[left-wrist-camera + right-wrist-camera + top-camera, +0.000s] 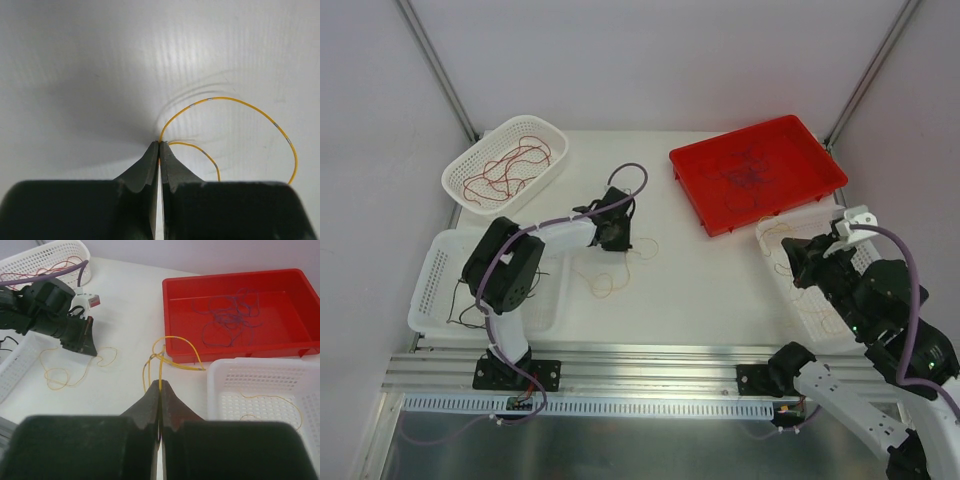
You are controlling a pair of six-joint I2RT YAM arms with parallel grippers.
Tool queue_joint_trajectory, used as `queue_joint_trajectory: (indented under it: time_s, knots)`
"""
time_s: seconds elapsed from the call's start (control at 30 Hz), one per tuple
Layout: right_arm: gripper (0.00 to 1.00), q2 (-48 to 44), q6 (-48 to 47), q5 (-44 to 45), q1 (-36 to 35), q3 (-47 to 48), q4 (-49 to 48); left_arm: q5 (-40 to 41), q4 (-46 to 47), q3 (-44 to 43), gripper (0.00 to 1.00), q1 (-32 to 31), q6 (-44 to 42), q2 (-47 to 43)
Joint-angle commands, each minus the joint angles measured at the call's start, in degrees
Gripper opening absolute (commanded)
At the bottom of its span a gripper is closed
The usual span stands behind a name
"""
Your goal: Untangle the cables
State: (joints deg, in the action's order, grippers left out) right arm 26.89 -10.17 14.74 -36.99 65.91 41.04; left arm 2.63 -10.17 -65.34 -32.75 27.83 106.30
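My left gripper [616, 240] is down on the white table, shut on a thin yellow cable [235, 100] that loops off to the right of its tips [159, 143]. More of that yellow cable [608, 285] curls on the table in front of it. My right gripper [160, 383] is shut on another yellow cable [172, 354], whose loops hang beside the red tray's corner. In the top view the right gripper [794, 264] hovers over the right white basket [772, 230]. Purple cables [748, 178] lie in the red tray [690, 165].
A white basket [455, 178] at the back left holds red cables [510, 168]. Another white basket [428, 285] at the near left holds black cables, partly hidden by the left arm. The right basket holds yellow cables [272, 399]. Walls and frame posts ring the table.
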Motion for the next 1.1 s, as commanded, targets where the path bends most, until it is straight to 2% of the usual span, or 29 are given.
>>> queue_joint_trajectory:
  time_s: [0.0,0.23,0.33,0.37,0.4,0.5,0.7,0.87,1.0,1.07]
  knots:
    - [0.01,3.8,-1.5,4.8,0.1,1.1,-0.1,-2.5,-1.6,2.0,0.0,-4.3,-0.9,-4.6]
    - [0.01,11.1,-3.4,17.0,0.5,1.8,-1.1,-5.8,-1.6,5.0,0.02,-12.7,-0.3,-8.1]
    - [0.01,13.3,-4.3,21.9,2.4,3.4,-1.7,-6.1,-1.6,5.4,0.08,-15.8,-0.2,-10.4]
    - [0.01,13.7,-4.1,22.4,3.3,4.0,-1.9,-6.2,-1.6,5.5,0.12,-16.5,-0.2,-11.1]
    - [0.01,14.1,-3.7,21.8,5.8,4.7,-2.0,-6.2,-1.6,5.6,0.23,-17.0,-0.2,-11.7]
    - [0.01,15.4,-3.4,21.1,11.4,6.0,-3.3,-5.8,-1.7,6.5,0.41,-17.8,0.3,-14.5]
    - [0.01,19.4,-1.2,16.6,24.4,8.7,-3.7,-0.8,-1.8,8.0,0.57,-17.7,-0.4,-20.9]
    - [0.01,22.2,0.3,16.0,30.4,11.3,-3.6,0.0,-2.6,8.1,0.75,-17.2,-0.9,-23.3]
    - [0.01,24.1,3.5,16.6,35.7,7.9,-4.0,1.2,-3.3,8.1,0.87,-16.0,-1.6,-26.4]
    - [0.01,24.9,8.7,17.0,36.7,3.0,-3.9,1.5,-3.8,8.2,0.91,-15.2,-2.1,-27.5]
